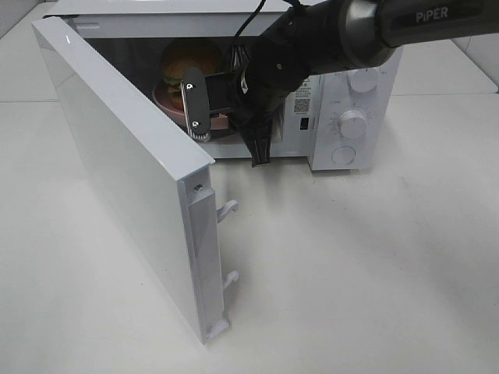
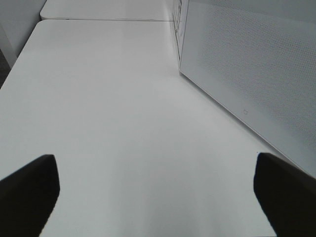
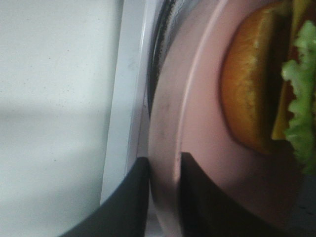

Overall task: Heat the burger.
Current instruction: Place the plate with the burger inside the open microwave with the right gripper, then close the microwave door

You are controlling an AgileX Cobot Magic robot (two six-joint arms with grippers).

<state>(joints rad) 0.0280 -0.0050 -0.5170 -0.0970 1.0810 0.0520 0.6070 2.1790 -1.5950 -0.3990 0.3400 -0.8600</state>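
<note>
The burger [image 1: 187,62], with its golden bun, green lettuce and yellow cheese, sits on a pink plate [image 1: 165,100] inside the open microwave [image 1: 351,117]. My right gripper [image 1: 230,125] reaches into the oven's mouth. In the right wrist view the burger [image 3: 252,89] lies on the plate [image 3: 197,123], and the gripper [image 3: 164,168] has one dark finger on each side of the plate's rim, tight against it. My left gripper [image 2: 158,197] hangs open over bare table, its fingertips [image 2: 29,192] far apart and holding nothing.
The microwave door [image 1: 125,179] swings wide toward the front left, its latch hooks sticking out; the left wrist view shows the door [image 2: 247,74] beside the white table [image 2: 108,98]. Two round knobs [image 1: 352,123] are on the oven's right panel.
</note>
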